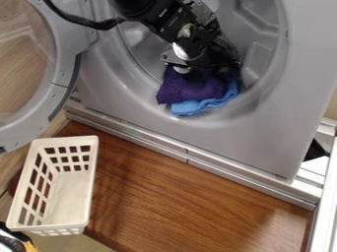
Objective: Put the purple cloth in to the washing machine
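Observation:
My black gripper [204, 56] hangs at the opening of the washing machine [263, 133], right over the purple cloth [191, 89]. The cloth lies bunched at the lower lip of the opening and touches the gripper's underside. Beneath it and to its right is a blue cloth [201, 104], which drapes over the lower rim. Where the gripper meets the cloth it is too dark to make out whether it holds it.
The machine's round door [62, 81] stands open at the upper left. A white slatted basket [72, 197] sits at the lower left on the brown wooden surface [197, 202]. A metal rail [217, 170] runs along the machine's base.

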Tool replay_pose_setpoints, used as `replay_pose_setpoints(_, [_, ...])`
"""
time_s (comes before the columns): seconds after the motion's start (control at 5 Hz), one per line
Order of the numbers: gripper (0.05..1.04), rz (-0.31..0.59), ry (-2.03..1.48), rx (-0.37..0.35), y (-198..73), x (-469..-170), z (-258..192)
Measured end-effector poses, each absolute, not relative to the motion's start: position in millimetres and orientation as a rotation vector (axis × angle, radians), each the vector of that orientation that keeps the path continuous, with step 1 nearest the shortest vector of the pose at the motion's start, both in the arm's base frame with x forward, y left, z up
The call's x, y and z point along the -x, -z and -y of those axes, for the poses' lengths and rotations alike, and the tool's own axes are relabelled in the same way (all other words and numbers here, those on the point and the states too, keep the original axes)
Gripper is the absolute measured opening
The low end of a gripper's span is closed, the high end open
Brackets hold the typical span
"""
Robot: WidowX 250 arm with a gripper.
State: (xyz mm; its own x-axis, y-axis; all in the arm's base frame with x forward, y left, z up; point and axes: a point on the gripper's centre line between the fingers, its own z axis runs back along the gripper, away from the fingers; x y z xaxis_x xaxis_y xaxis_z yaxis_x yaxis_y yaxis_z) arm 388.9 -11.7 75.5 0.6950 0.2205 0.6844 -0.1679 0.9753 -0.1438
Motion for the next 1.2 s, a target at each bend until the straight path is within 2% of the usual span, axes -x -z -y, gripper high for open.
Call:
replay_pose_setpoints(0.2, [1.009,0.79,-0.212,0.078,-82.6,-386.1,12.4])
replay_pose_setpoints(0.4, [1.005,0.826,-0.204,0.09,-94.7,-377.9,12.9])
replay_pose_setpoints(0.8, [1.001,0.814,-0.174,0.112,-115.6,-341.5,16.5])
replay_pose_setpoints(1.0, [1.001,0.762,-0.165,0.116,-115.1,-321.3,23.3])
replay_pose_setpoints(1.2, [1.001,0.689,-0.189,0.092,-102.7,-299.4,25.2])
